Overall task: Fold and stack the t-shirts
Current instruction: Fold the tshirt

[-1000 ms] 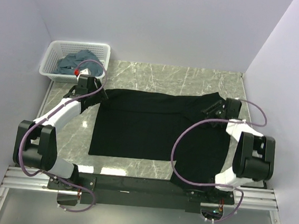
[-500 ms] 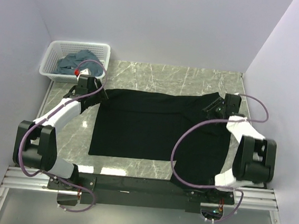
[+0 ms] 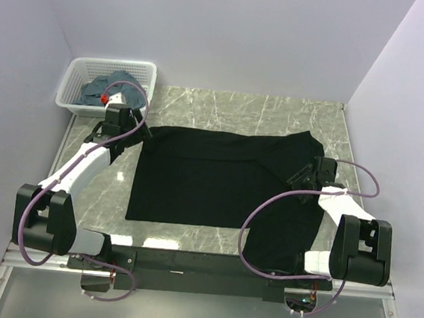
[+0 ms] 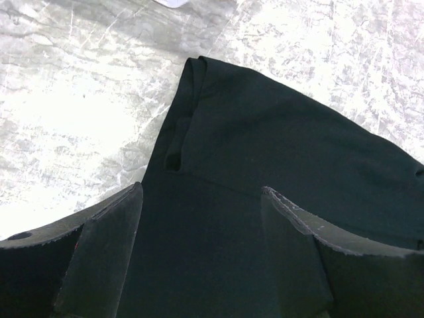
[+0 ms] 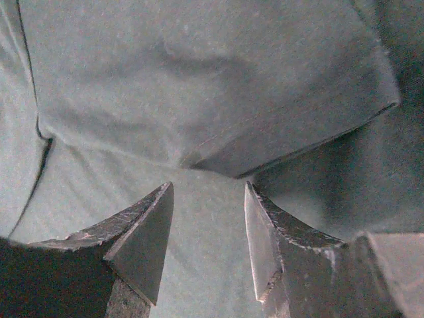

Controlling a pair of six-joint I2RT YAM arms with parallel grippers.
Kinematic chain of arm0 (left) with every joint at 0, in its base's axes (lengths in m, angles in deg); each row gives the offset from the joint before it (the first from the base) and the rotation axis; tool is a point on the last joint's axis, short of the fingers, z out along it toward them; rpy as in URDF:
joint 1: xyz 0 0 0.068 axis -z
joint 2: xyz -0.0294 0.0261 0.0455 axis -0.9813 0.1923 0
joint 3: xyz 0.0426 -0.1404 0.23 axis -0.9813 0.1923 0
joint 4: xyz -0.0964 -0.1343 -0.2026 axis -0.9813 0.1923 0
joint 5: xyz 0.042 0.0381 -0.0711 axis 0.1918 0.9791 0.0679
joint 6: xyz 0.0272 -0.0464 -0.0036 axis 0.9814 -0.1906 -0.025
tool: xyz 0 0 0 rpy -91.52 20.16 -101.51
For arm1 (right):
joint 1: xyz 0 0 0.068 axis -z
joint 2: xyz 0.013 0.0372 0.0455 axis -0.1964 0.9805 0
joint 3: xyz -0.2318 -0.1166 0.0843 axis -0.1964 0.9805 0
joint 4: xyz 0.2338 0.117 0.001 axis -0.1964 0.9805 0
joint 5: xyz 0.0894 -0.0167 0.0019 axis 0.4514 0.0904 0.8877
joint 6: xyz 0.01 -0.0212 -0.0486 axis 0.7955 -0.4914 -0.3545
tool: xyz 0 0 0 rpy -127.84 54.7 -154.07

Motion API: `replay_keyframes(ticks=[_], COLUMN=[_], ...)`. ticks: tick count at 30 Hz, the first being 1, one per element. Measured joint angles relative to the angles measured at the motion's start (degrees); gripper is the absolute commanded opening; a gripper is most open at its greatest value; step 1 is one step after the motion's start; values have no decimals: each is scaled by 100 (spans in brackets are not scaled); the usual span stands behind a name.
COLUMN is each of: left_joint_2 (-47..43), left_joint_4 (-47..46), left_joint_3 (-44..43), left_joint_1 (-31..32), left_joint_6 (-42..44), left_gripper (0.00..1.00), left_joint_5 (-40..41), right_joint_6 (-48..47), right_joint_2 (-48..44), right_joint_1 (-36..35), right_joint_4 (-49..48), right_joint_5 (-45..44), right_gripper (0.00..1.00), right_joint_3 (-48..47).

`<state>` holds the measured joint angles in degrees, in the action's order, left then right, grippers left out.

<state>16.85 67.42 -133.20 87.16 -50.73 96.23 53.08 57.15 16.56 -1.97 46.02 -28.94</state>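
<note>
I see the black t-shirt (image 3: 210,178) spread flat across the middle of the counter (image 3: 240,105). Left claw (image 4: 199,192) hangs released over the bottom hem at the shirt's far-left corner. Right claw (image 5: 207,189) is released too, jaws apart over the right sleeve hem, gripping nothing. Blue-grey shirts (image 3: 110,89) lie bundled in the basket (image 3: 73,78) at the far-left corner.

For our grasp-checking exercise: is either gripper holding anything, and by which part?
Nothing is held: left gripper and right gripper both stand open over the black t-shirt, no cloth between their jaws.
</note>
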Motion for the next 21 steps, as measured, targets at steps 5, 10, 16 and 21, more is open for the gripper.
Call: replay_keyframes(ticks=[5, 10, 16, 21], left_joint_2=[-28, -44, -44, -44], left_joint_4=[2, 2, 4, 4], left_joint_3=[0, 0, 0, 0], left_joint_1=[0, 0, 0, 0], left_joint_6=[39, 39, 42, 44], left_gripper=[77, 77, 78, 77], left_joint_5=[24, 24, 26, 35], right_joint_6=[149, 254, 409, 446], right_joint_2=[15, 72, 428, 549], right_joint_1=[0, 0, 0, 0], right_joint_4=[-186, -577, -935, -1108], right_joint_5=[-210, -297, -245, -186], right_gripper=[53, 53, 49, 24], right_joint_3=[81, 140, 133, 109])
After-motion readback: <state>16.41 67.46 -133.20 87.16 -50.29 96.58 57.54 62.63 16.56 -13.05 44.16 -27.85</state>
